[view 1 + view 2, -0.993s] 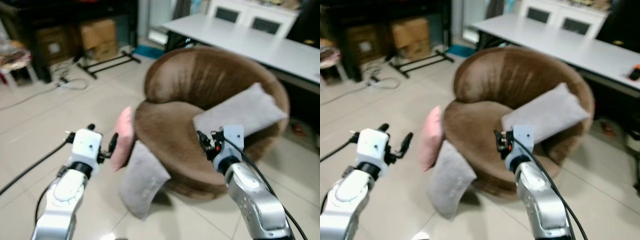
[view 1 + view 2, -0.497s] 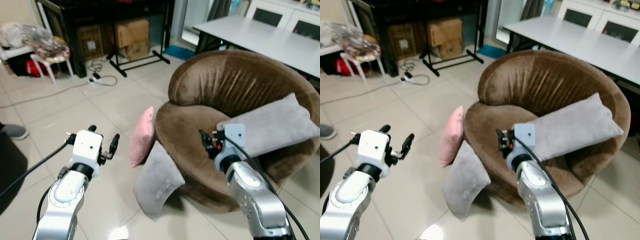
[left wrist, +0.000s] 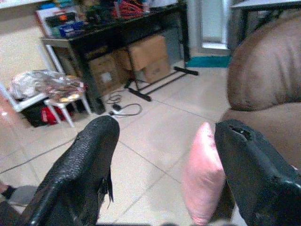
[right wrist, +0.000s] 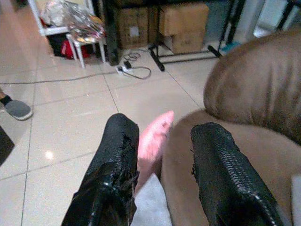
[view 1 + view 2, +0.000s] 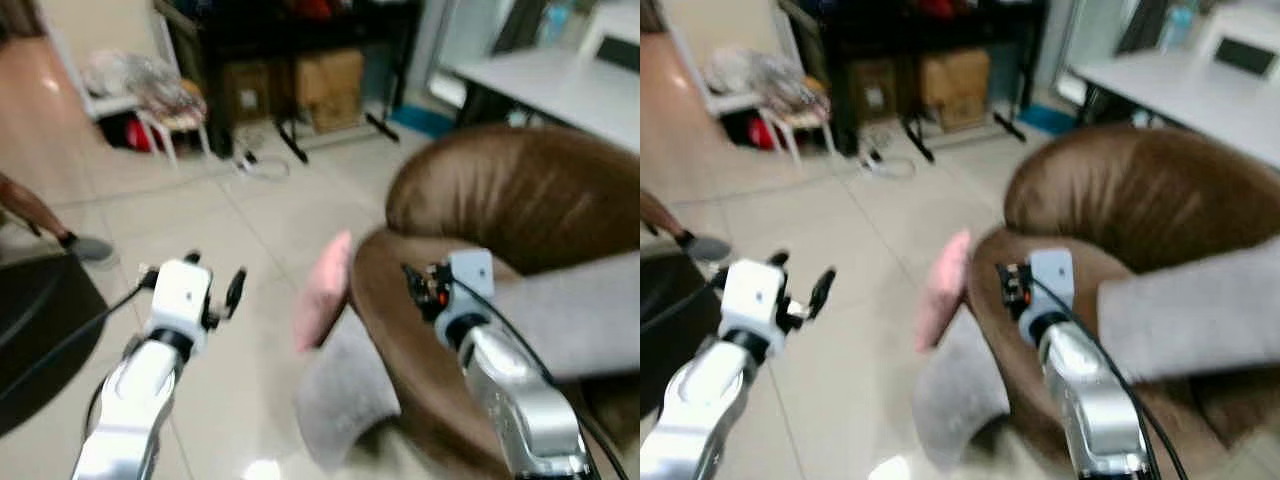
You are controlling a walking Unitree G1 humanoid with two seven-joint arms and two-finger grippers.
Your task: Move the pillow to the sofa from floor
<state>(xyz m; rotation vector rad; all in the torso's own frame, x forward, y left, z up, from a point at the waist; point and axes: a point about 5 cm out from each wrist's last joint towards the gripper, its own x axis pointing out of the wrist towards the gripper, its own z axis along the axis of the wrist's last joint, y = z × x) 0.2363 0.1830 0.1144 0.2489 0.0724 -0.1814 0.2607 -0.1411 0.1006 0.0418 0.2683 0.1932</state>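
Against the front edge of the brown sofa, a pink pillow stands upright on the pale tiled floor, touching the sofa's base, with a grey pillow leaning beside it and another grey pillow lying on the seat. Left of the sofa, the left end effector hovers with fingers spread, holding nothing; the right end effector hangs over the seat edge, also spread and holding nothing. Beyond the sofa stand a black shelf unit with cardboard boxes and a white table.
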